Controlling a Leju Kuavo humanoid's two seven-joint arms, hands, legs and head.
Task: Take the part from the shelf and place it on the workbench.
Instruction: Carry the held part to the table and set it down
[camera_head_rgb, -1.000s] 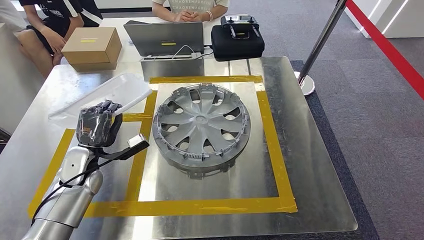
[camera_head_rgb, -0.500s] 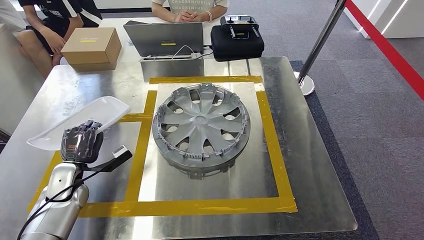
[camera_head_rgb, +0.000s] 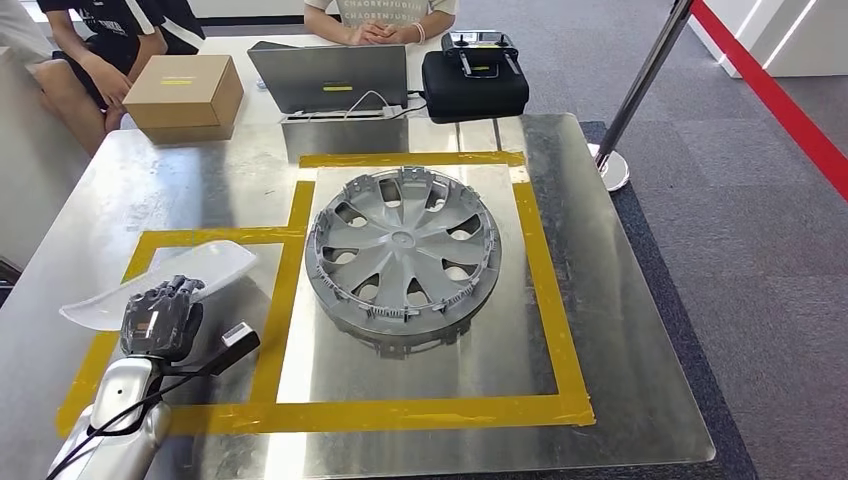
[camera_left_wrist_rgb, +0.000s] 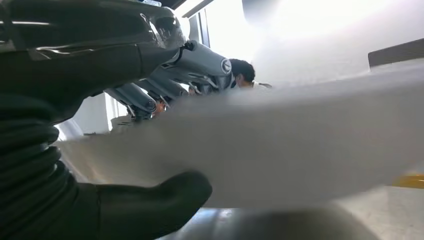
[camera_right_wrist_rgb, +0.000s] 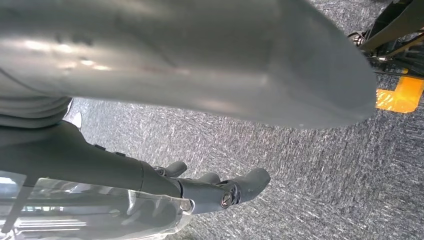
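Lower left of the frame: left hand (camera_head_rgb: 160, 318) clamps the translucent white part (camera_head_rgb: 165, 282), its long axis slanting up-right over the counter (camera_head_rgb: 620, 330).

I see a shiny metal workbench (camera_head_rgb: 620, 330) marked with yellow tape (camera_head_rgb: 545, 290) in two joined rectangles, a large one and a smaller one to its left. A grey wheel cover (camera_head_rgb: 402, 255) lies flat inside the large rectangle, near its middle. Beyond the bench's far edge stands a second table (camera_head_rgb: 245, 50) carrying a brown cardboard box (camera_head_rgb: 185, 92), an open laptop (camera_head_rgb: 330, 77) and a black case (camera_head_rgb: 475, 85). Grey carpet (camera_head_rgb: 760, 260) covers the floor to the right.
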